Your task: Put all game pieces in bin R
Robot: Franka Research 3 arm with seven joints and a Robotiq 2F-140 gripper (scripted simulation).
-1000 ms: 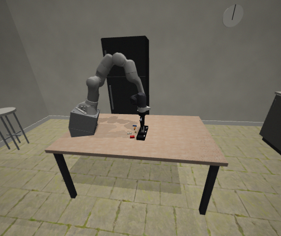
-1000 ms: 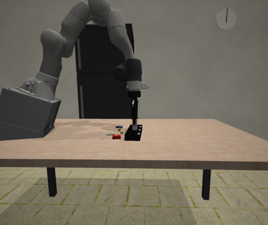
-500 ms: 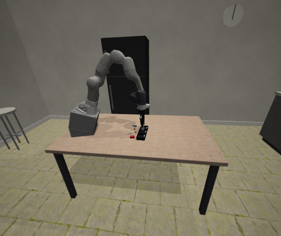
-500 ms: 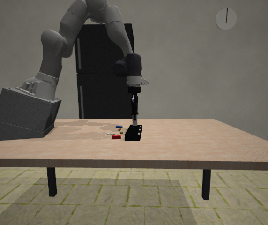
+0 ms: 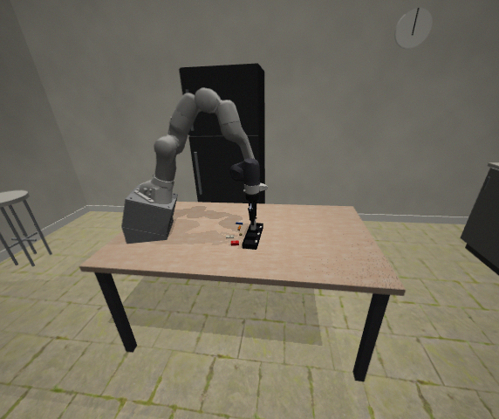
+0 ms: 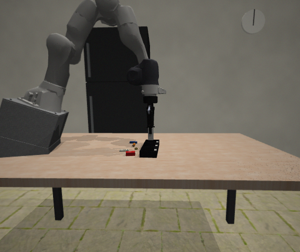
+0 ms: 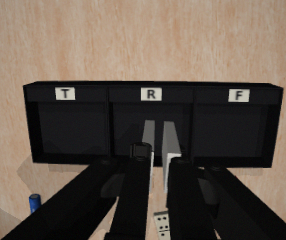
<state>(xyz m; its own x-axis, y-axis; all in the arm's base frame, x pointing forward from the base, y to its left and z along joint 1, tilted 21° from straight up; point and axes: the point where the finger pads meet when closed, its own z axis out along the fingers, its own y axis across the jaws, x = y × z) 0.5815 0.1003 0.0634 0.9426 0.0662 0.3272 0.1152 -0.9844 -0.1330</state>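
A black row of three bins marked T, R and F [image 7: 151,127] stands on the table; it also shows in the top and exterior views [image 5: 253,236] [image 6: 149,148]. My gripper [image 7: 158,136] points straight down over the near edge of the middle bin, R [image 7: 151,94]. Its fingers are shut with only a thin dark gap, and I see nothing between them. It hangs just above the bins in the top and exterior views [image 6: 150,136]. A white domino [image 7: 162,227] lies flat on the table just in front of bin R, below the fingers.
Small things lie left of the bins: a blue piece [image 6: 132,142] [image 7: 34,203], an orange one [image 6: 133,145], an olive one [image 6: 136,148], a grey one [image 6: 123,149] and a red block [image 6: 130,153]. The robot base [image 6: 28,127] stands at the table's left.
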